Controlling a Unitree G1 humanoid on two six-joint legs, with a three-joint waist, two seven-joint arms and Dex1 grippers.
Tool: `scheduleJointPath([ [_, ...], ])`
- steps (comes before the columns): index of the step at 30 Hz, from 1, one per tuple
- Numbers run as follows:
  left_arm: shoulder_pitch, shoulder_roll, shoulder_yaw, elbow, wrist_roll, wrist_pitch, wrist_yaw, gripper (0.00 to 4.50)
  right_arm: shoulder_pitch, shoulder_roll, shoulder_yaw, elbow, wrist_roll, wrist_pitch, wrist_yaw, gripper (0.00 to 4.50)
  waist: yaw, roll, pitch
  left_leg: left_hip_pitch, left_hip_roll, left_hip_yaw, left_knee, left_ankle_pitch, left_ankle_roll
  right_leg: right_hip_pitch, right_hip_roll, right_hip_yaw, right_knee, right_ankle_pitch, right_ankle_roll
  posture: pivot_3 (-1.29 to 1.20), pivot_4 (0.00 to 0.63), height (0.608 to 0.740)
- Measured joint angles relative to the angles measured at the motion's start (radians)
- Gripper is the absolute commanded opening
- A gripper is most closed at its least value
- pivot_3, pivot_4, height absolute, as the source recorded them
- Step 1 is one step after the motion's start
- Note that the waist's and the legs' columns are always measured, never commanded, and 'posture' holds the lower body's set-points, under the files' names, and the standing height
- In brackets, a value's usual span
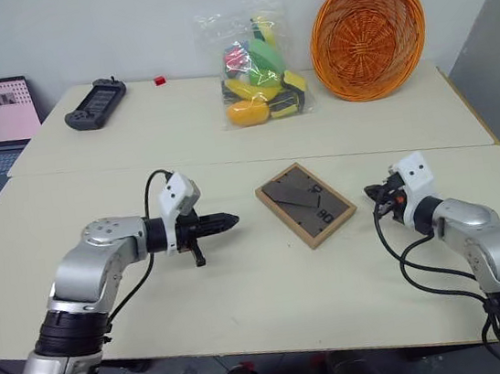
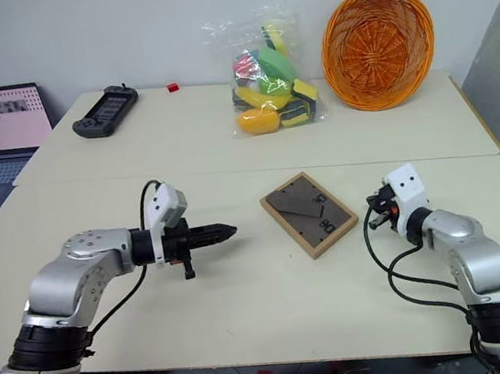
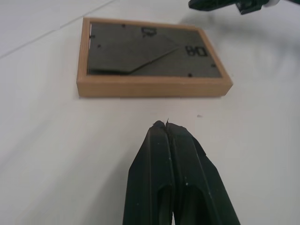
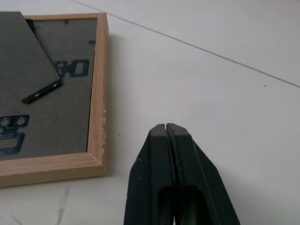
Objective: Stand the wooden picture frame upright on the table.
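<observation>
While the frame (image 1: 306, 204) lies face down
Both claws pinched empty flank it; right claw (image 1: 373, 195) nearer than left (image 1: 232, 218)

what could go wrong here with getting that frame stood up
The frame lies flat, back side up, on the table, so a gripper has little edge to catch; it may just slide.

Both the left gripper and the right gripper are shut and apart from the frame; pushing in like that would likely shove it.

The stand looks folded flat against the back; unless it is opened, the frame will probably tip over.
</observation>
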Motion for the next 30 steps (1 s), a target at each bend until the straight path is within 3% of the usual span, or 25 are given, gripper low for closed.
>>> scheduleJointPath([
  [11,-0.173,-0.186,-0.106,0.378,0.187,-0.252,0.022,0.0,-0.059,0.057,0.065,0.075,-0.063,-0.083,-0.019,0.03,0.0,0.0,0.0,0.0,0.0,0.0,0.002,0.0,0.0,-0.001,0.0,0.0,0.004,0.0,0.0,0.0,0.15,0.74],
  [23,-0.267,-0.262,-0.127,0.624,0.289,-0.403,-0.006,0.0,-0.014,0.059,0.06,0.014,-0.059,-0.056,-0.025,0.03,0.001,0.0,0.0,0.0,-0.001,0.0,0.003,0.0,0.0,-0.001,0.0,0.0,0.005,0.0,0.0,0.0,0.15,0.74],
  [30,-0.343,-0.33,-0.124,0.759,0.337,-0.479,0.016,0.0,0.022,0.113,0.054,-0.064,-0.028,0.014,-0.05,0.03,0.0,0.0,0.0,-0.001,-0.001,0.0,0.003,0.0,0.0,-0.001,0.0,0.0,0.006,0.0,0.0,0.0,0.15,0.74],
])
